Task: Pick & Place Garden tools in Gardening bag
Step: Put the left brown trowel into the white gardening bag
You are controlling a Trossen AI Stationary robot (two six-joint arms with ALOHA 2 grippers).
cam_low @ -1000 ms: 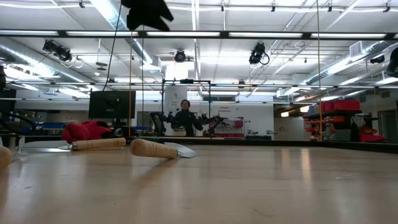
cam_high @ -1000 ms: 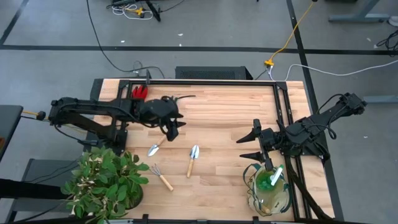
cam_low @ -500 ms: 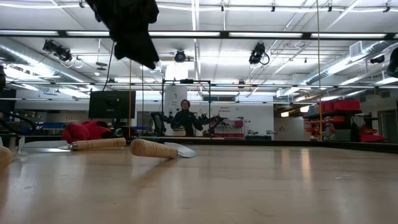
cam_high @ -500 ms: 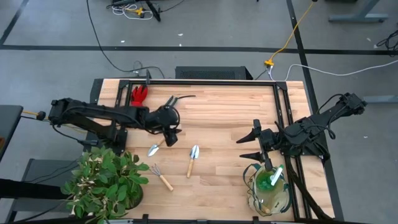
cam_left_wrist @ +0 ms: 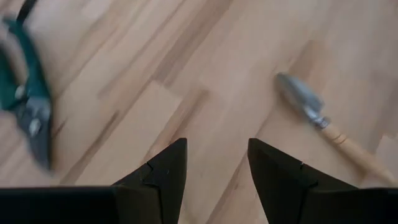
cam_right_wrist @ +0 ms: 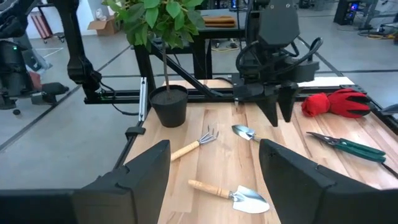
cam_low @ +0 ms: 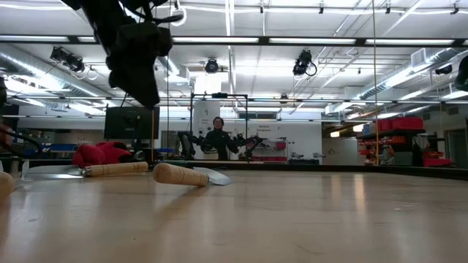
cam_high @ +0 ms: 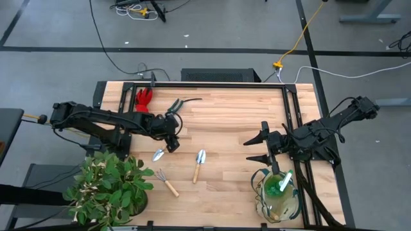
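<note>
My left gripper (cam_high: 172, 140) (cam_left_wrist: 214, 165) hangs open above the bare table, fingers slanting down. A silver trowel with a wooden handle (cam_high: 160, 153) (cam_left_wrist: 311, 112) lies just near of it, and the dark pruning shears (cam_high: 180, 102) (cam_left_wrist: 28, 106) lie just beyond it. The red gloves (cam_high: 143, 97) lie at the far left. A second trowel (cam_high: 200, 163) and a small rake (cam_high: 166, 181) lie flat nearer the front. The gardening bag (cam_high: 262, 192) stands at the near right with a green-and-white item (cam_high: 283, 182) inside. My right gripper (cam_high: 260, 147) (cam_right_wrist: 214, 171) waits open beside the bag's far side.
A leafy potted plant (cam_high: 109, 186) fills the near left corner. A black frame (cam_high: 218, 85) runs along the far edge and down the right side of the table. Bare wood lies between the tools and the bag. A person (cam_low: 217, 139) stands far off in the room.
My left gripper has come down toward the table and drawn a little toward the left and near edges, tipping its fingers further down, ending close over the trowel nearest the shears. Its fingers keep the same gap. Tools and right arm have kept still.
</note>
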